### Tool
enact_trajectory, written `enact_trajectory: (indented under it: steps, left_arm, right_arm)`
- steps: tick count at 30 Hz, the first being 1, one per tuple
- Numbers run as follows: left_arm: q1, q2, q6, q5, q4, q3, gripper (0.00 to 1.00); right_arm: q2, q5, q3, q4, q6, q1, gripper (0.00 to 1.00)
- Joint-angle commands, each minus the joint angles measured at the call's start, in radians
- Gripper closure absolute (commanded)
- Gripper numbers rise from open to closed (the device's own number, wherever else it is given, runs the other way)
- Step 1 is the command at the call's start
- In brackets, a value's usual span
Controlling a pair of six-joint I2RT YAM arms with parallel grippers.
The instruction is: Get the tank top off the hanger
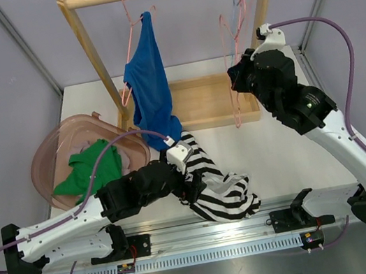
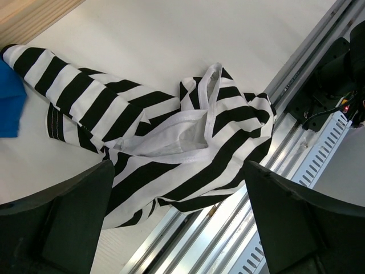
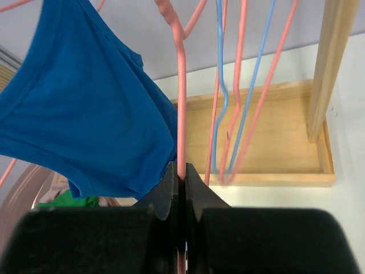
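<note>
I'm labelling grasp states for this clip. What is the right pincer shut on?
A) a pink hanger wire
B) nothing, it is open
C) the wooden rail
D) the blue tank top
A: in the right wrist view, the right pincer is closed around a pink hanger wire, while the blue tank top hangs off to one side.
</note>
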Motion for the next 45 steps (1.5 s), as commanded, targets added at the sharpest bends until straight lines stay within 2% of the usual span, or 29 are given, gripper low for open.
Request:
enact_trajectory:
  steps: [1, 9, 15, 21, 26, 32, 33, 34, 36, 39, 43, 45]
  left_arm:
    - [-0.009, 0.008, 0.003, -0.045, 0.023, 0.043, 0.01]
    - [-0.015, -0.004, -0.008, -0.051, 0.022, 0.029, 0.01]
    - [-0.018, -0.038, -0.012, -0.059, 0.02, 0.007, 0.01]
    - [-0.018, -0.062, -0.018, -0.068, 0.019, -0.008, 0.01]
    - [-0.018, -0.067, -0.018, -0.077, 0.031, -0.026, 0.01]
    - [-0.018, -0.039, -0.017, -0.091, 0.049, -0.022, 0.01]
    - [-0.019, -0.036, -0.023, -0.097, 0.049, -0.019, 0.01]
    - [-0.019, -0.029, -0.026, -0.108, 0.054, -0.019, 0.01]
    - [-0.018, -0.006, -0.035, -0.117, 0.06, -0.011, 0.01]
    - [-0.019, 0.039, -0.044, -0.12, 0.066, 0.003, 0.01]
    - [-0.03, 0.109, -0.049, -0.126, 0.086, 0.02, 0.01]
    - [-0.032, 0.134, -0.051, -0.125, 0.112, 0.021, 0.01]
  right_arm:
    - [0.063, 0.034, 0.131, -0.012, -0.058, 0.004, 1.0]
    - [0.229, 0.028, 0.369, -0.062, -0.143, -0.014, 1.0]
    - [0.33, -0.052, 0.528, -0.09, -0.187, -0.074, 1.0]
    - [0.464, -0.23, 0.674, -0.155, -0.167, -0.214, 1.0]
    - [0.475, -0.282, 0.658, -0.159, -0.167, -0.238, 1.0]
    - [0.449, -0.261, 0.621, -0.145, -0.17, -0.246, 1.0]
    - [0.446, -0.257, 0.621, -0.145, -0.169, -0.246, 0.96]
    - [0.441, -0.254, 0.621, -0.148, -0.169, -0.246, 0.83]
    - [0.435, -0.254, 0.622, -0.155, -0.167, -0.248, 0.8]
    - [0.418, -0.271, 0.627, -0.162, -0.166, -0.248, 0.65]
    - [0.374, -0.314, 0.627, -0.179, -0.161, -0.246, 0.53]
    - [0.331, -0.332, 0.611, -0.182, -0.158, -0.246, 0.43]
